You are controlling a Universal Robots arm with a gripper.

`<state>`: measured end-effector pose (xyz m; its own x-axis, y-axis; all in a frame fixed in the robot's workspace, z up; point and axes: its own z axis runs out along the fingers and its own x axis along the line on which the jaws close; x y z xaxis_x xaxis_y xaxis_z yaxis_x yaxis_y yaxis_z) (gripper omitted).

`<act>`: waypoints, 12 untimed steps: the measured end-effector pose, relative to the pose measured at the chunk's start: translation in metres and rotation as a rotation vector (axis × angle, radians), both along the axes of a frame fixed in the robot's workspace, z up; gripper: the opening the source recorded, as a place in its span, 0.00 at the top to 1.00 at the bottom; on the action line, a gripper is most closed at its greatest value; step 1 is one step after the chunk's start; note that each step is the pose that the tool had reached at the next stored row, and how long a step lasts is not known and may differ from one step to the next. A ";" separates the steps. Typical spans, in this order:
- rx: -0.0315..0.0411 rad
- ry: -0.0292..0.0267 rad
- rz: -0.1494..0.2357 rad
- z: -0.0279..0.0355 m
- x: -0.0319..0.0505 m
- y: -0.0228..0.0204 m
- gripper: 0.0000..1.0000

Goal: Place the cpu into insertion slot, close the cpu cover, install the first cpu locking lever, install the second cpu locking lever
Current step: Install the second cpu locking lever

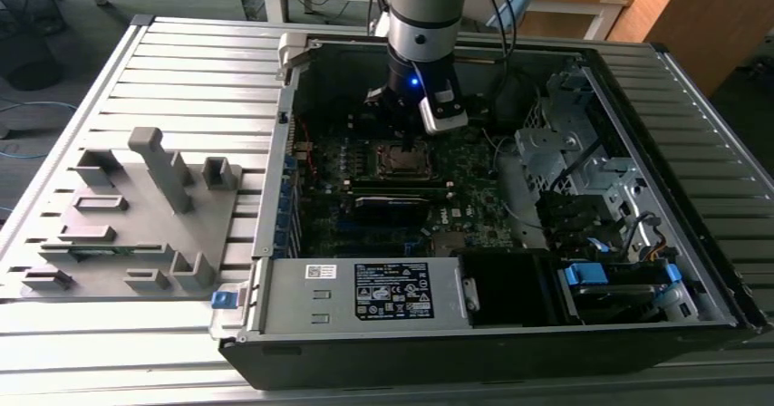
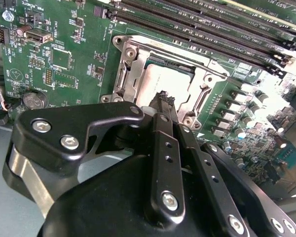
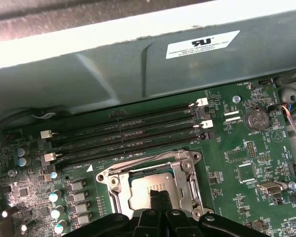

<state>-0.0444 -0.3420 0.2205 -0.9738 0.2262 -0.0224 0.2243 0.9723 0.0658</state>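
Observation:
The cpu (image 2: 160, 79), a flat grey metal square, lies in the insertion slot (image 1: 403, 159) on the green motherboard inside the open computer case. The cpu cover (image 2: 133, 64), a silver frame, sits around the chip and looks folded down; in the first wrist view the cpu (image 3: 143, 187) shows through the cut-out of the cpu cover (image 3: 185, 182). My gripper (image 2: 163, 98) hangs just above the chip's near edge with its two black fingers pressed together and nothing between them. It shows the same way in the first wrist view (image 3: 159, 195). I cannot make out the locking levers' position.
Long black memory slots (image 3: 128, 133) run beside the socket, with the grey case wall (image 3: 113, 64) beyond them. A black-labelled power supply box (image 1: 387, 290) fills the case front. The drive cage (image 1: 568, 152) is at the exterior view's right, a grey fixture (image 1: 133, 216) at its left.

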 end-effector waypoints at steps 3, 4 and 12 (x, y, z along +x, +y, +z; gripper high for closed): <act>0.0001 0.0000 0.000 0.0051 0.0000 0.0000 0.89; 0.0001 -0.0001 0.000 0.0051 0.0000 0.0000 0.89; -0.0001 0.0001 0.000 0.0055 0.0000 -0.0010 0.89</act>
